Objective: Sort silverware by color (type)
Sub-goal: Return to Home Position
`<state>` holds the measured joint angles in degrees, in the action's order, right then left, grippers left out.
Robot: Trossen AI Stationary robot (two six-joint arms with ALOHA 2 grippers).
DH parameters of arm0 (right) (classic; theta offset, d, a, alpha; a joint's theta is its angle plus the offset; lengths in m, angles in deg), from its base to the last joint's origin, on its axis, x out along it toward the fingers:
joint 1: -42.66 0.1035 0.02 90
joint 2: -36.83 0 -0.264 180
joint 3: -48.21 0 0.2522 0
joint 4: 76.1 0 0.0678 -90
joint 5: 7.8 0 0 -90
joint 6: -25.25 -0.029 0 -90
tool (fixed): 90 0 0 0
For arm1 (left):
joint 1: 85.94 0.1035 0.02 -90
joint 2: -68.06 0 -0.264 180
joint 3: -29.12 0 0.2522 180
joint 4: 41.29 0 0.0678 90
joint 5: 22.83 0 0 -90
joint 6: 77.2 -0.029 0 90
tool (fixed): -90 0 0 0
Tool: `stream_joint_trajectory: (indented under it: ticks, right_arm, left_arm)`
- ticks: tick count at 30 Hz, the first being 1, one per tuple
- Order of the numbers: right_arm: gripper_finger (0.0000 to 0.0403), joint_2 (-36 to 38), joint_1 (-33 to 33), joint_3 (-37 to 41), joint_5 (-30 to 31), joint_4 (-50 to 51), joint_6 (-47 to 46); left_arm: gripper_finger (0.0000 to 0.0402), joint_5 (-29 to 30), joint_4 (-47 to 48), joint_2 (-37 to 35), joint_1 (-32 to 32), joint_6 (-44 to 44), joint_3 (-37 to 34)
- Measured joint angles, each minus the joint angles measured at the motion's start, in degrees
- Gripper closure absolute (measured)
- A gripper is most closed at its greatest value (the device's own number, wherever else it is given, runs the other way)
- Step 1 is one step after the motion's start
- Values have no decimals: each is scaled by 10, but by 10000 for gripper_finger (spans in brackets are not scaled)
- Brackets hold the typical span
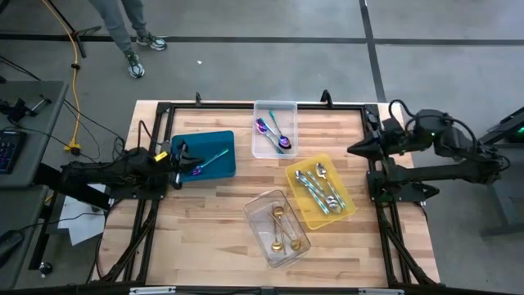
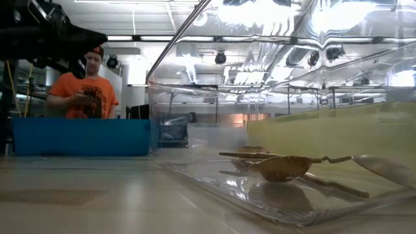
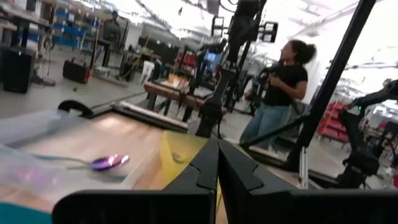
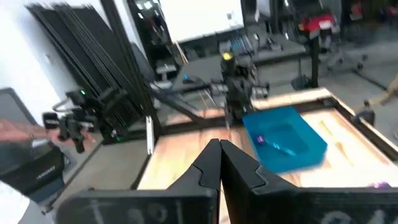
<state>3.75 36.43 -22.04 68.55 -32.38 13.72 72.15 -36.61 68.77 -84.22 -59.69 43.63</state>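
The silverware lies in four trays in the high view. A teal-handled spoon (image 1: 210,161) is in the teal tray (image 1: 219,139), iridescent purple spoons (image 1: 273,134) in the far clear tray (image 1: 274,107), silver pieces (image 1: 319,188) in the yellow tray (image 1: 348,211) and gold spoons (image 1: 281,229) in the near clear tray (image 1: 255,209). My left gripper (image 1: 177,161) hovers at the teal tray's left edge, shut and holding nothing (image 3: 217,163). My right gripper (image 1: 352,150) waits shut near the table's right edge (image 4: 219,157).
The trays stand in both the near and far halves of the wooden table (image 1: 205,238), and bare wood lies toward the near-left corner. A black frame (image 1: 246,104) runs around the table. A person (image 1: 123,29) stands beyond the far edge, and others show in the room behind.
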Motion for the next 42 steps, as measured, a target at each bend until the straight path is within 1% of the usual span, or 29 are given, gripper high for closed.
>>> stream_joint_trajectory:
  ticks: [3, 6, 9, 13, 20, 23, 30, 31, 33, 36, 42]
  right_arm:
    - [403, 25, 13, 62, 0, -81, 4]
    - [403, 54, 21, 157, 1, -178, 5]
    - [403, 85, 21, 240, 6, -238, -8]
    - [403, 150, 21, 309, 20, -252, -15]
    - [403, 290, 21, 391, 92, -258, -20]
    - [403, 330, 21, 434, 107, -304, -41]
    - [403, 315, 22, 552, 101, -514, -77]
    - [403, 315, 22, 560, 101, -521, -76]
    - [403, 316, 22, 558, 102, -494, -69]
    - [403, 316, 22, 559, 102, -481, -46]
    - [403, 316, 20, 559, 111, -378, -19]
  left_arm:
    - [401, 0, 16, 0, 0, -1, 0]
    - [401, 0, 20, 0, 0, 0, 0]
    - [401, 0, 20, 0, 0, 0, 0]
    - [401, 0, 20, 0, 0, -1, 0]
    - [401, 0, 20, 0, 0, -1, 0]
    - [400, 0, 20, 0, 0, -1, 0]
    - [399, 0, 20, 0, 0, -1, 0]
    - [399, 0, 20, 0, 0, -1, 0]
    - [399, 0, 20, 1, 0, -1, 0]
    - [399, 1, 20, 1, 0, -1, 0]
    - [399, 1, 20, 1, 0, -1, 0]
